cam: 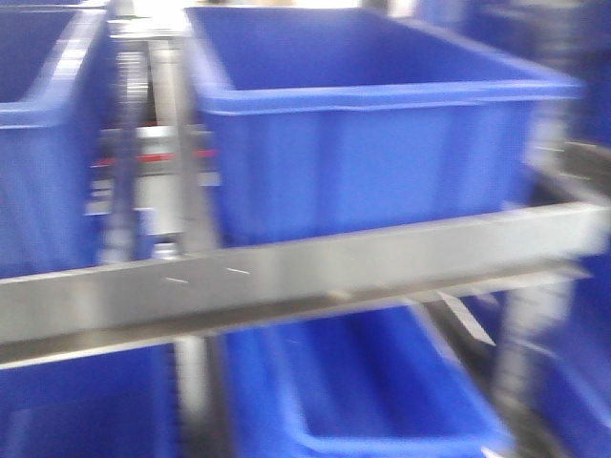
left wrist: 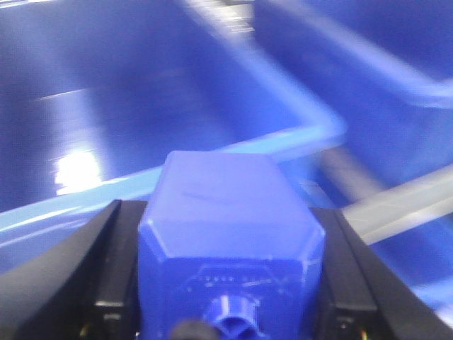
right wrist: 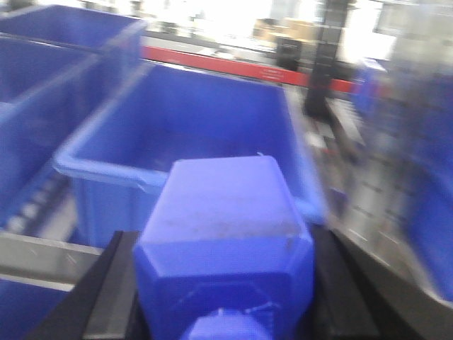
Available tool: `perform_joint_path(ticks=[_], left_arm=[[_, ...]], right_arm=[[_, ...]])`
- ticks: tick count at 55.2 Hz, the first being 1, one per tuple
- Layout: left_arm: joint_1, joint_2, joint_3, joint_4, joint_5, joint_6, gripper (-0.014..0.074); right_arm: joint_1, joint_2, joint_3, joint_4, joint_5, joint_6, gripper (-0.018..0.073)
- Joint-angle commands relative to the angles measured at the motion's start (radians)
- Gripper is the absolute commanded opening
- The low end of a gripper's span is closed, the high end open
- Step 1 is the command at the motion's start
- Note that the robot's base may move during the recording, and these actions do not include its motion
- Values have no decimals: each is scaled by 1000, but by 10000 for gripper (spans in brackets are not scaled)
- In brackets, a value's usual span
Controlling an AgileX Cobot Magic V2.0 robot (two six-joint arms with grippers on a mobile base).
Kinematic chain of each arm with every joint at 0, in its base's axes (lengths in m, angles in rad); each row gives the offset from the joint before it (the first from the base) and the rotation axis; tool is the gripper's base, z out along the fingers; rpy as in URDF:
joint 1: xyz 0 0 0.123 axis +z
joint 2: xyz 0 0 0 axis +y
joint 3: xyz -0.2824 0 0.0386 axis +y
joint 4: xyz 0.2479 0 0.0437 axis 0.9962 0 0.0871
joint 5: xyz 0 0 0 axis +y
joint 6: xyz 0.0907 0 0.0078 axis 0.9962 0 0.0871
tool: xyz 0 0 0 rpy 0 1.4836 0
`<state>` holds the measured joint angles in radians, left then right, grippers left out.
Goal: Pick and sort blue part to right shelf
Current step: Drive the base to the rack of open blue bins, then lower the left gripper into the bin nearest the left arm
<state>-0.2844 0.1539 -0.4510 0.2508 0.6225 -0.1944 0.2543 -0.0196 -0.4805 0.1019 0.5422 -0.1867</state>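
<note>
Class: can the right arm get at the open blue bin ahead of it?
Probably yes: the bin lies open just ahead with nothing between, though the jaws already seem to hold a blue part.

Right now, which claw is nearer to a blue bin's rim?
Left. The left claw holds its blue part right by a bin rim; the right claw, gripping a second part, sits back from its bin.

The metal shelf (cam: 315, 272), blurred, crosses the frame's middle. An upright, open blue bin (cam: 382, 143) sits on it at upper centre, a second bin (cam: 382, 405) below.
</note>
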Motion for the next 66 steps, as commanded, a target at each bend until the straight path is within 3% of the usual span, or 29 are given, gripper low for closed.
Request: perform_joint_path(ticks=[1,66], left_arm=[[-7,18,-33,8,-83,-8,337],[-7,18,-33,12,-83,-8,337]], right_arm=[[-5,-1,-29,4,-98,1,214],[-3,-1,-29,4,-98,1,214]])
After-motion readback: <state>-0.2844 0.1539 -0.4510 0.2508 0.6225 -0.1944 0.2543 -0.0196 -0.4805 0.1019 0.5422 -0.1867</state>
